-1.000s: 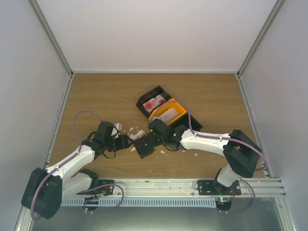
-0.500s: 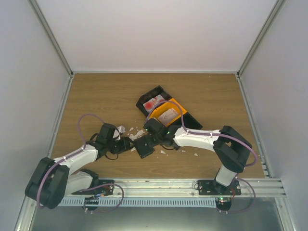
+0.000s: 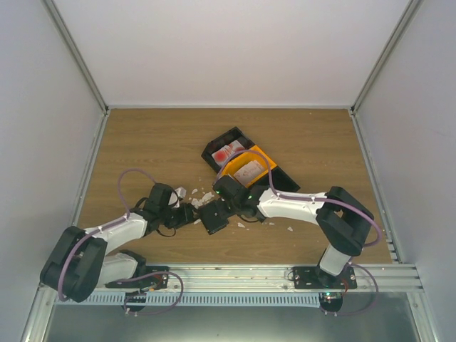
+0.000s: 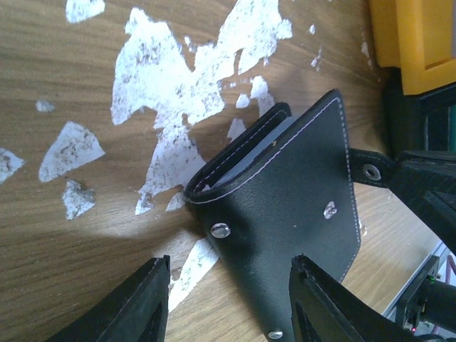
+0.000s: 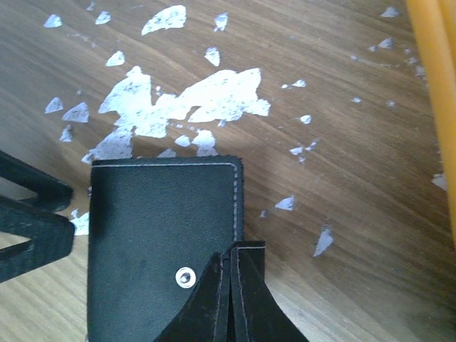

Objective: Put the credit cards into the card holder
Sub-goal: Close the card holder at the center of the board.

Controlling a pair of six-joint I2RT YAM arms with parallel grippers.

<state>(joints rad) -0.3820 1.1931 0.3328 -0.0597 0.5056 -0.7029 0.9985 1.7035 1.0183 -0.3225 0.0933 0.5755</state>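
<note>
Wooden counter [image 3: 142, 142] littered with paper scraps [image 4: 178, 78] bears the folded card holder [image 3: 213, 217] near its middle, its clasp tab [image 4: 370, 171] pinched in the closed right claw [image 5: 230, 299], the left claw [image 4: 229, 274] open astride its opposite corner, cards [image 3: 228, 152] lying in bins [image 3: 269, 165] behind.

I count one wallet [image 3: 213, 217], lying between my left gripper [image 4: 229, 265] and my right gripper [image 5: 230, 251]. Beyond my right gripper are two bins, one black [image 3: 218, 141] and one orange [image 3: 266, 157], holding at least two cards [image 3: 228, 152]. Around both grippers lie well over a dozen paper scraps [image 5: 192, 100].
</note>
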